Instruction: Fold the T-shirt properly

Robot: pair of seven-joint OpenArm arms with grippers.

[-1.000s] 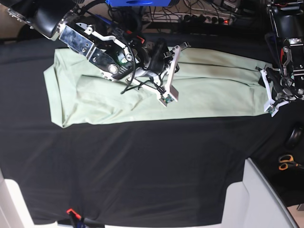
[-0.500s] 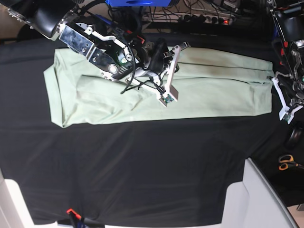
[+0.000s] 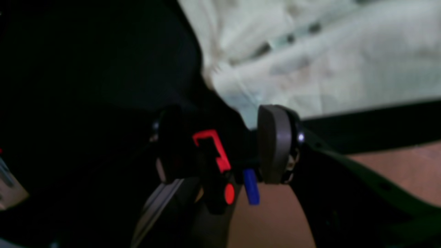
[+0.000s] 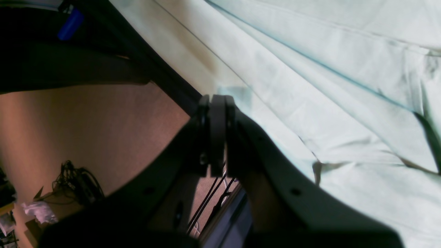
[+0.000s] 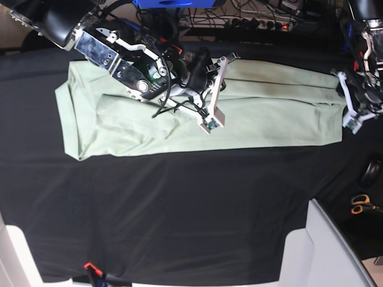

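**T-shirt folded into a long band on a black table cover**

T-shirt (image 5: 197, 116) lying flat as a wide pale green strip across the far half of the table cover (image 5: 179, 209). Right gripper (image 4: 217, 103) hovering over the shirt's middle, jaws pressed together, holding nothing. Left gripper (image 3: 224, 144) hanging at the shirt's end, spread apart, empty.

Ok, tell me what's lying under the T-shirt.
The T-shirt lies spread on the black table cover, which shows on all sides of it. Whatever sits directly beneath the fabric is covered. The right arm's end effector sits over its middle.
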